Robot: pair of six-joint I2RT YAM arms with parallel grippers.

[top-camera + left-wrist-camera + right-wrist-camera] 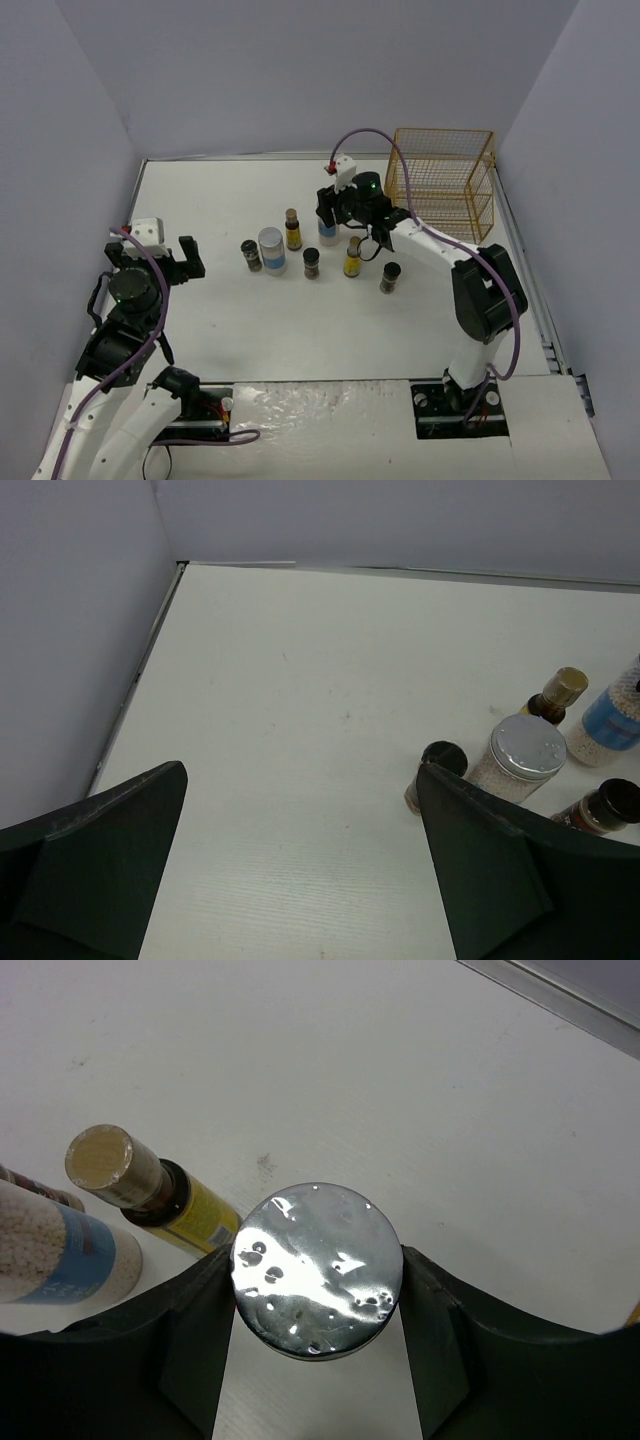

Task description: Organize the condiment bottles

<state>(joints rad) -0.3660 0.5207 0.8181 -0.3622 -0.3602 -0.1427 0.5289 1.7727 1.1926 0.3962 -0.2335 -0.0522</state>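
Right below your right wrist camera sits the silver lid of the held jar (317, 1260). Your right pincer (316, 1295) is clamped on it, one finger against each side. That jar stands upright, long axis vertical, lid up, at the far side of the cluster in the middle of the tabletop (220, 320).

The rest stand upright too: the second jar (271, 248), two yellow bottles (293, 230) (352, 257) and three dark jars (250, 255) (311, 262) (390, 277), near one another but apart. Your left pincer (300, 860) hangs left of the cluster, fingers wide apart, holding nothing.

From the wrist you cannot see the held jar's body, because the lid covers it. From above, the pincer hides most of it. The left wrist view cuts off a jar at its right edge.

You have a plain white tabletop, pale grey walls (300, 70) on three sides, and a yellow wire rack (440, 180) in the far right corner.
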